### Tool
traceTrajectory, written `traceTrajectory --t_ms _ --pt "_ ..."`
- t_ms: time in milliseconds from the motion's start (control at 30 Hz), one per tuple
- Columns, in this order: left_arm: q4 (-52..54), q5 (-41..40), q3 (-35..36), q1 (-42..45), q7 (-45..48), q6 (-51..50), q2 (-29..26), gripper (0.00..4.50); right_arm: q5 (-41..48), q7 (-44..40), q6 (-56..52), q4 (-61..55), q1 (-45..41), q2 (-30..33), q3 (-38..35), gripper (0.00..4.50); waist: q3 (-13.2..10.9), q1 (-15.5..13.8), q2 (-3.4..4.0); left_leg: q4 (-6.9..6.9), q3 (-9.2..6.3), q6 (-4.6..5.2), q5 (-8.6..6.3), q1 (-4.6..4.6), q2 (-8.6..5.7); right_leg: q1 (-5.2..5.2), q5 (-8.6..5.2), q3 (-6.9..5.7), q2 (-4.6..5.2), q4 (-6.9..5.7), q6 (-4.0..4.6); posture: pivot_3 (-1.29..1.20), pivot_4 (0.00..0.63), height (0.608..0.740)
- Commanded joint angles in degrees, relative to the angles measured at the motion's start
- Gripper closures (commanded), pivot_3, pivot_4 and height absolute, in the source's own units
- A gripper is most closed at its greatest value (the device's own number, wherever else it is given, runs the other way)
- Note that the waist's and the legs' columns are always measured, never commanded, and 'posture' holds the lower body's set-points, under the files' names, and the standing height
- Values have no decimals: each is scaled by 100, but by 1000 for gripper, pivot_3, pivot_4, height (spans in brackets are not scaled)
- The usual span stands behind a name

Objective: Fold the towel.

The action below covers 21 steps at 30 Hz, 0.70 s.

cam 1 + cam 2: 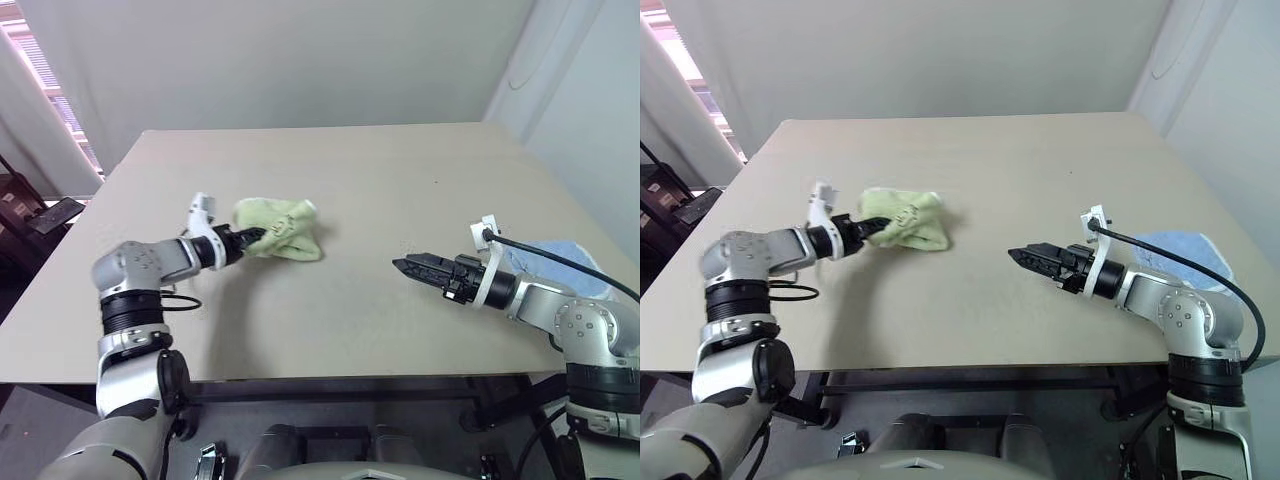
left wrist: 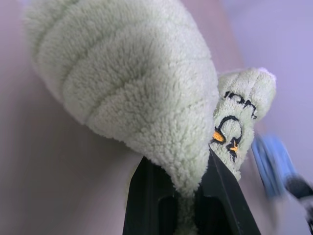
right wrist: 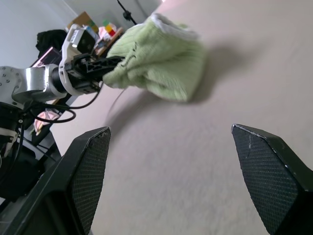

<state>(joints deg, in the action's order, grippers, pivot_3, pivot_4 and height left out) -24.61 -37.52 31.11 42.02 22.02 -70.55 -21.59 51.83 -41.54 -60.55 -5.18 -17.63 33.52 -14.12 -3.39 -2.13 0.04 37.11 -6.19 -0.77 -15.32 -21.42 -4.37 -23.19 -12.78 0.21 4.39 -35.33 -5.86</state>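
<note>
The towel (image 1: 282,229), a bunched light green bundle, is clenched at one edge by the left gripper (image 1: 252,237) and held just above the left side of the beige table (image 1: 400,180). The right gripper (image 1: 408,267), jaws spread and empty, hovers well apart, beside a light blue cloth (image 1: 560,258).

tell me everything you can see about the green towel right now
The towel is light green, fluffy terry cloth, bunched into a crumpled heap rather than spread flat. A white edge shows at its far side, and dark embroidered marks with small orange spots sit on one fold. It is left of centre on the beige table. The left end effector is shut on its near-left edge, cloth pinched between the black fingers. The right end effector is open and apart from it.
</note>
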Motion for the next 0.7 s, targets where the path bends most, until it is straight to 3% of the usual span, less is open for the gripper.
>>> traceTrajectory --t_ms 33,267,700 --pt "139 -244 830 306 -508 422 -319 4488 -112 -182 228 60 -173 -69 173 348 0 4 -1 0 0 0 0 0 1 0 0 0 -1 -1 0 0 0 740" --pt "54 -101 1837 -197 -1798 1301 -609 4488 -512 -534 548 433 -448 -116 690 348 0 13 0 -3 7 -3 0 4 -1 -1 1 7 1 -1 -1 0 0 740" --pt "332 -579 2726 -1264 -2789 1838 -101 4488 -1343 -1213 1169 808 -744 -10 1346 348 14 27 -38 -1 13 -17 -6 7 2 -1 4 14 0 -2 5 0 0 740"
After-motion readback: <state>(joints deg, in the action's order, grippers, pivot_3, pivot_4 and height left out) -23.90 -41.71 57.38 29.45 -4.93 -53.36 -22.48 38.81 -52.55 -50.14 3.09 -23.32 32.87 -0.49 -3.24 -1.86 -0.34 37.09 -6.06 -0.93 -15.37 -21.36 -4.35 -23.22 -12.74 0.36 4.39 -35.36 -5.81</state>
